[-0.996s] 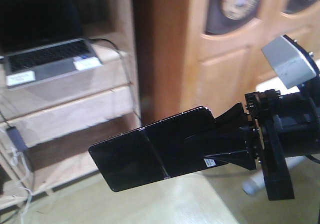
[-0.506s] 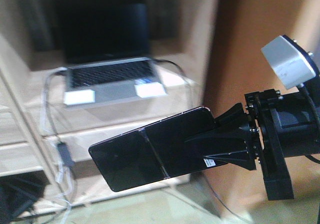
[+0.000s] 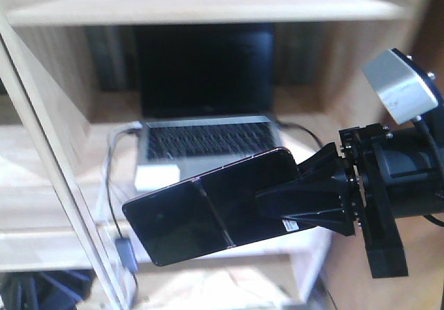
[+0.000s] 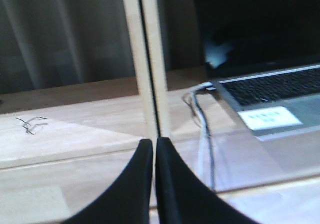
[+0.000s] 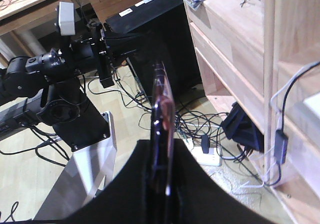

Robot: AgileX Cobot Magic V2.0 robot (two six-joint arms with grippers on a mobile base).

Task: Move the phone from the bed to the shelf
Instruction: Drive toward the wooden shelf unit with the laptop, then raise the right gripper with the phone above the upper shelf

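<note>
My right gripper [image 3: 291, 197] is shut on the phone [image 3: 208, 213], a glossy black slab with a seam across its middle. The gripper holds it in the air in front of the shelf [image 3: 62, 154], a pale wooden unit. In the right wrist view the phone [image 5: 162, 103] is edge-on, showing a pinkish rim, clamped between the fingers of the right gripper [image 5: 162, 156]. My left gripper [image 4: 153, 145] is shut with nothing in it, just before a shelf board [image 4: 75, 129] and an upright post [image 4: 147, 58]. The bed is out of view.
An open grey laptop [image 3: 205, 116] sits on the shelf behind the phone, with cables [image 4: 202, 114] trailing down beside it. On the floor lie a power strip [image 5: 207, 155] and tangled wires. A black cabinet [image 5: 150, 28] stands past the left arm [image 5: 75, 58].
The shelf and laptop have slid from the left to the middle of the front view and grown larger. The phone stays clamped in the right gripper in the same pose.
</note>
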